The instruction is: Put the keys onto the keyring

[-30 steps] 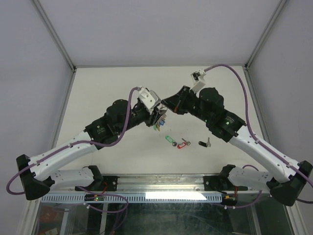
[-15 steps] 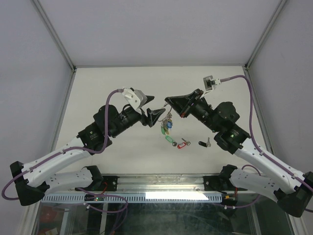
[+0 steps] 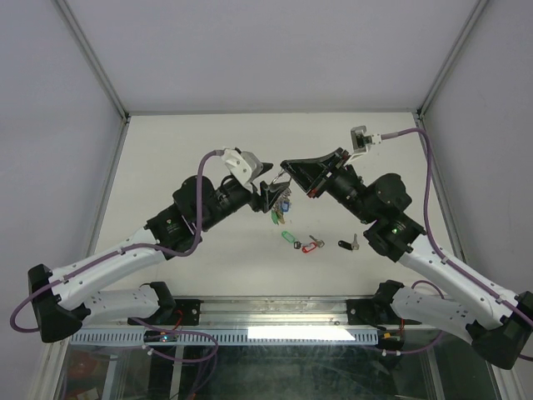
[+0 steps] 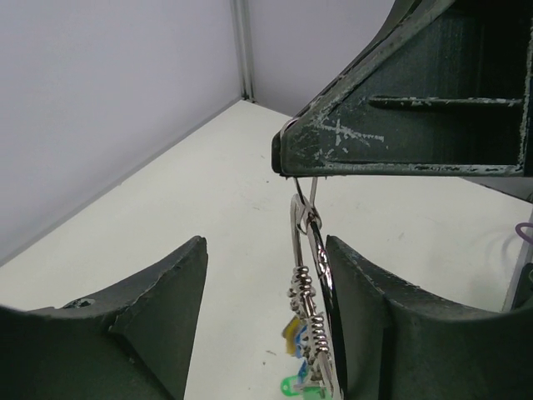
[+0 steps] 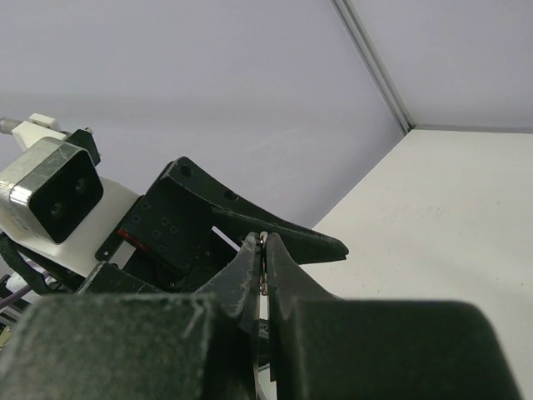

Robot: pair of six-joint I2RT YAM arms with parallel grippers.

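Note:
The keyring [image 4: 310,275], a thin silver ring with blue, yellow and green tags under it, hangs in the air. My right gripper [image 3: 285,166] is shut on its top edge, and the ring [image 5: 263,247] shows as a sliver pinched between the tips. My left gripper [image 4: 266,250] is open around the hanging ring, which lies close against its right finger [image 4: 391,317]; the left finger [image 4: 158,317] stands well apart. Three keys lie on the table below: green tag [image 3: 289,238], red tag [image 3: 312,244], black tag [image 3: 346,244].
The white table [image 3: 183,142] is walled by pale panels with metal posts at the back corners. Both arms meet above its middle. The left arm's camera housing [image 5: 50,187] sits just beyond the right gripper's tips.
My left gripper let go of the key bunch, opened and drew back left, then came in again around the ring. The right gripper stayed shut on the ring and shifted slightly right.

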